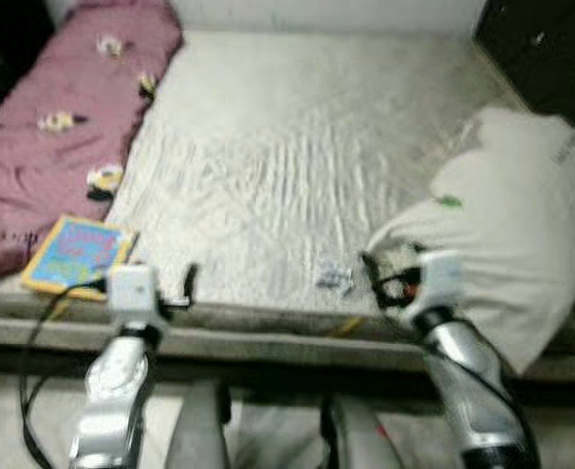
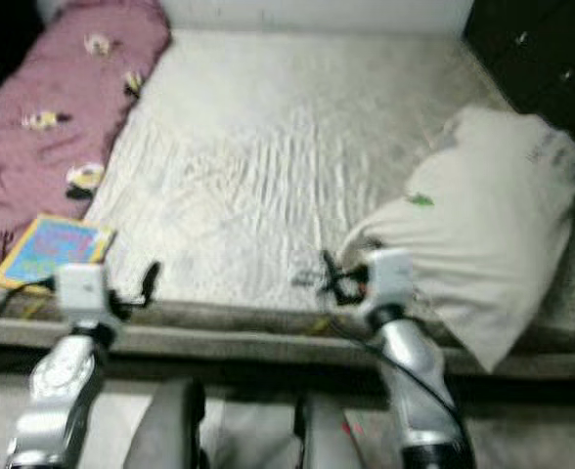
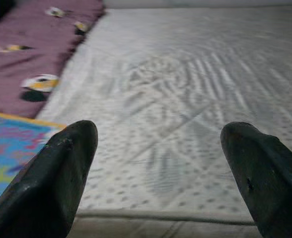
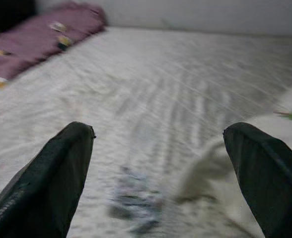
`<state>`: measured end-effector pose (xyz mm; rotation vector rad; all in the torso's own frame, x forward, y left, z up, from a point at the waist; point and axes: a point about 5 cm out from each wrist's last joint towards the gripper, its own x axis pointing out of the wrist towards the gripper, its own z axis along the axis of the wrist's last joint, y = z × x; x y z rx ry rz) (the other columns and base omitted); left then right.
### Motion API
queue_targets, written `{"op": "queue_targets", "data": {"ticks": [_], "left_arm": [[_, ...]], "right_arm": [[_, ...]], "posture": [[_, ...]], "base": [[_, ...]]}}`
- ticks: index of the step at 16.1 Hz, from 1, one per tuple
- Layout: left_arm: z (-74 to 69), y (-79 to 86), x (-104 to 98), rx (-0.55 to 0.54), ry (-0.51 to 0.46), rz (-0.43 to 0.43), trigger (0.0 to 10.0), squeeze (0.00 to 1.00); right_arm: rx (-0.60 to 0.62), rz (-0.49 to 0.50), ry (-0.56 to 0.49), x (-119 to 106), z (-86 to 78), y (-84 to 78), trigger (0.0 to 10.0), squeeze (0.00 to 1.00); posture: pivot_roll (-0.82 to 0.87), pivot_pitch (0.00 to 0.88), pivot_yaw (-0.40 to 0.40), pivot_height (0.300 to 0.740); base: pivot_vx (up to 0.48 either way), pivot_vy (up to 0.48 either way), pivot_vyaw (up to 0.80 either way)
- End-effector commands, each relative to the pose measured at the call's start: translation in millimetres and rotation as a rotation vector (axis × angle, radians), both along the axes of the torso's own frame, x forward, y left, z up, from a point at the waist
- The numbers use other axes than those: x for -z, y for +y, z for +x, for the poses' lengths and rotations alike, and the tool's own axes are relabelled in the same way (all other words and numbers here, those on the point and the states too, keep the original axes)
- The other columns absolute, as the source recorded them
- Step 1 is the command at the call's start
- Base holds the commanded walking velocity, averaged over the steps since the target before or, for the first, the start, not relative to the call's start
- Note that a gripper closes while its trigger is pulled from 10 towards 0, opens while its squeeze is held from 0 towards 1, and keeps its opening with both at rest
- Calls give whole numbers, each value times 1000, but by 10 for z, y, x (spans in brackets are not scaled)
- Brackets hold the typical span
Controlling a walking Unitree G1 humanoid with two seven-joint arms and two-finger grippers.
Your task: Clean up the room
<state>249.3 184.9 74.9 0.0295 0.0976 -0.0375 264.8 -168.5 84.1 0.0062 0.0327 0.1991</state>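
Both silver arms reach over the near edge of the bed, closest to the head camera. Left end effector (image 1: pixel 188 285) hovers at the near-left edge, black fingers (image 3: pixel 56 173) spread wide apart, nothing between them. Right end effector (image 1: pixel 374 278) sits at the near-right edge, fingers (image 4: pixel 51 173) likewise apart and empty, just beside the pillow's near corner.

Large pale mattress (image 1: pixel 297 166) with a wrinkled, faintly patterned cover runs from near edge to far wall.

Mauve blanket (image 1: pixel 63 117) with small yellow-and-black cartoon prints is bunched along the far-left side of the bed.

White pillow (image 1: pixel 522 225), bulky and slumped, lies at the right, its near part hanging over the mattress edge; a small green mark shows on it.

Flat bright blue book with yellow border (image 1: pixel 77 254) lies near-left, touching the blanket's near end, just beyond the left wrist.

Small crumpled grey-blue scrap (image 1: pixel 333 280) lies on the mattress near the edge, just left of the right end effector. Views are blurred; I cannot tell what it is.
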Motion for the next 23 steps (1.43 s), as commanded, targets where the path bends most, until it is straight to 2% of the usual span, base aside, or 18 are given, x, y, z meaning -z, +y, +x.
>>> {"op": "queue_targets", "data": {"ticks": [1, 5, 9, 12, 17, 23], "left_arm": [[2, 106, -19, -22, 0, 16, 10000, 0], [22, 95, -7, -18, 11, 12, 10000, 0], [36, 100, 18, -15, 30, -30, 10000, 0], [37, 99, 16, -18, 31, -29, 10000, 0], [36, 134, 1, -41, 32, -26, 10000, 0], [11, 215, -19, -57, 23, 2, 10000, 0]], "right_arm": [[-25, 18, -29, -73, 44, 99, 10000, 0], [-14, 17, -29, -75, 59, 86, 10000, 0], [-20, 12, -9, -56, 69, 86, 10000, 0], [-40, 10, -1, -45, 73, 98, 10000, 0], [-166, -12, 64, 25, 142, 240, 10000, 0], [-245, -75, 68, 45, 300, 385, 10000, 0]], "posture": [[-12, 58, -49, 610], [-11, 57, -49, 610], [-11, 59, -52, 610], [-7, 60, -56, 570], [3, 74, -60, 512], [28, 81, -63, 507]], "base": [[360, 0, 0], [90, 0, 0], [0, 0, 0], [0, 0, 0], [0, 0, 0], [0, 0, 0]]}}
